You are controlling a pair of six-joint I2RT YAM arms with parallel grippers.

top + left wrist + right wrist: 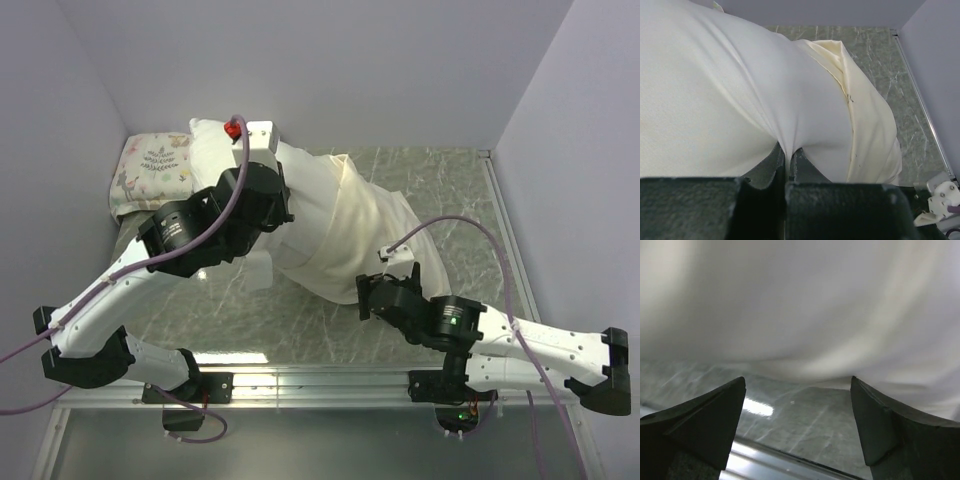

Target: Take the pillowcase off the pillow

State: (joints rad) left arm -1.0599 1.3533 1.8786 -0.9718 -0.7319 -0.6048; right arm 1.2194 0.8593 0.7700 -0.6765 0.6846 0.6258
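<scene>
The pillowcase [372, 228] covers the pillow [305, 185] at its right end, small cushion [155, 165] left.

- I saw a grey-green marbled worktop [450, 190], closed in on three sides by plain pale lilac walls [380, 70].
- A metal rail [320, 378] ran along its near edge.
- A bright glare [757, 407] lay on the marbling.

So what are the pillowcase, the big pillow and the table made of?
The pillowcase looks like thin cream cloth, slightly shiny; it wrinkles and folds. The pillow looks like matte white fabric, probably with soft stuffing inside, since it bulges. The table is glossy and green-veined like marble; real stone or printed, I cannot tell.
</scene>
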